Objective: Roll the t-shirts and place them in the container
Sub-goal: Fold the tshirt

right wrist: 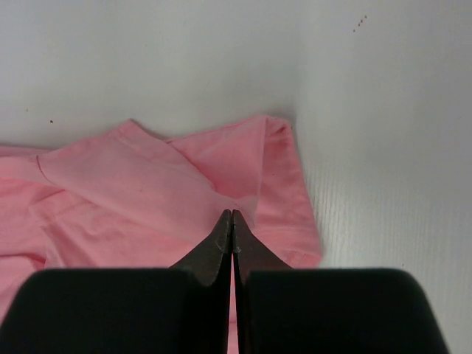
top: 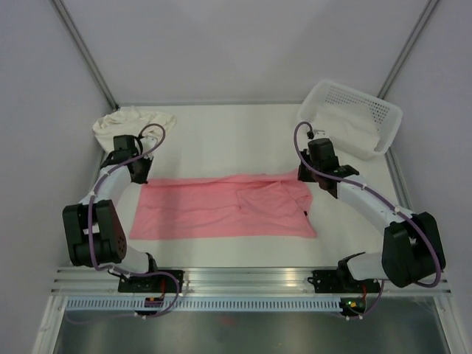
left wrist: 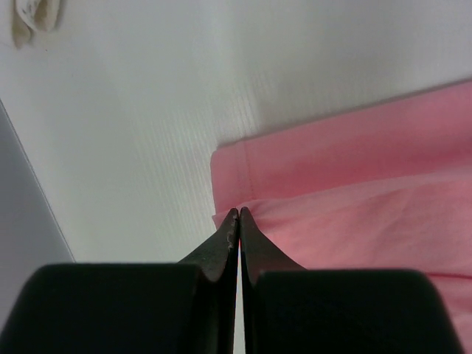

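Observation:
The salmon-pink t-shirt (top: 221, 210) lies flat across the middle of the table, folded into a long band with a flap on its right half. My left gripper (top: 141, 175) is at its far left corner. In the left wrist view the gripper (left wrist: 239, 210) is shut with its tips on the edge of the shirt's upper layer (left wrist: 354, 192). My right gripper (top: 304, 175) is at the far right corner. In the right wrist view it (right wrist: 232, 212) is shut, and creases in the shirt (right wrist: 133, 184) run to its tips. The cream t-shirt (top: 133, 120) lies crumpled at the far left.
A white perforated basket (top: 380, 110) stands tilted at the far right corner, close behind my right arm. A grey wall and frame post (top: 85, 51) border the table on the left. The aluminium rail (top: 251, 276) runs along the near edge.

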{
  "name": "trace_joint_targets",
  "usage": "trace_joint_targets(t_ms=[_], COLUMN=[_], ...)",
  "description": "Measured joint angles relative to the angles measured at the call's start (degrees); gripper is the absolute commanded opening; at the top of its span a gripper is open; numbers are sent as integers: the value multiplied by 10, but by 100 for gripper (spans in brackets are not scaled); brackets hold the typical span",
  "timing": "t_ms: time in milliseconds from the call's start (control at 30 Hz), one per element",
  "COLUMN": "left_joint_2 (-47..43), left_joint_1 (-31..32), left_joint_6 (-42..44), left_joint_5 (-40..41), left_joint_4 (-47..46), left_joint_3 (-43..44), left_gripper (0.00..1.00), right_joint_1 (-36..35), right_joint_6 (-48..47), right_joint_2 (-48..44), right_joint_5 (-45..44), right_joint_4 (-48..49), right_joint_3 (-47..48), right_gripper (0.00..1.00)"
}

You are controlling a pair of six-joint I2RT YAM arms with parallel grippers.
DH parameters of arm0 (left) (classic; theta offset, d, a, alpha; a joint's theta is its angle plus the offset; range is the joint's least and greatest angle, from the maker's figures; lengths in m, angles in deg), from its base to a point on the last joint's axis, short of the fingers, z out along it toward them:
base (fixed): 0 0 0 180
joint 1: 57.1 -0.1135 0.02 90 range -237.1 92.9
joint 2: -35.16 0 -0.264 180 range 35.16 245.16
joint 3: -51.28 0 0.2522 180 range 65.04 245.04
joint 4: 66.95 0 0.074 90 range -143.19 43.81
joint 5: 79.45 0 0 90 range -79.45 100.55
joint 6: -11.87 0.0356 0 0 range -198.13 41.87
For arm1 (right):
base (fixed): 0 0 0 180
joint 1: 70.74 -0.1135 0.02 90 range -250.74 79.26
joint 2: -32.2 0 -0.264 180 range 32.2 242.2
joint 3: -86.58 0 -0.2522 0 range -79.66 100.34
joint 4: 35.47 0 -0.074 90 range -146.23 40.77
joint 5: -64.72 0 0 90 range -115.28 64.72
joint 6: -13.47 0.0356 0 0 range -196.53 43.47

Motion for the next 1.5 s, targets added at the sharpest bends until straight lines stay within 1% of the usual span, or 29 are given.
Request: trace_joint_targets(t_ms=[233,400,833,933,1133,1333,1500], left_joint_2=[-3,-4,-4,-4,-3,9,18], left_joint_1=[-3,-16,-21,-21,-21,-21,-21], left_joint_6=[32,46,64,66,72,77,84], left_joint_5=[3,8,22,26,31,41,46], left_joint_4=[9,17,17,17,16,1,-4], left_joint_3=[-45,-50,-50,-50,-50,-67,-81], left_gripper=[2,2,2,2,2,2,2], right_joint_1=[-18,-26,-28,-29,-35,-42,-43], right_joint_6=[22,38,45,51,71,91,96], right_joint_2=[-24,-52,-68,-74,-71,-31,-26], right_joint_5=[0,-5,-19,-17,-10,-5,-14], right_joint_4=[-9,-22,-39,-36,-32,-12,-11], right_joint_3=[-58,-87,-96,-110,-147,-162,-167], right_gripper=[0,0,0,0,0,0,0])
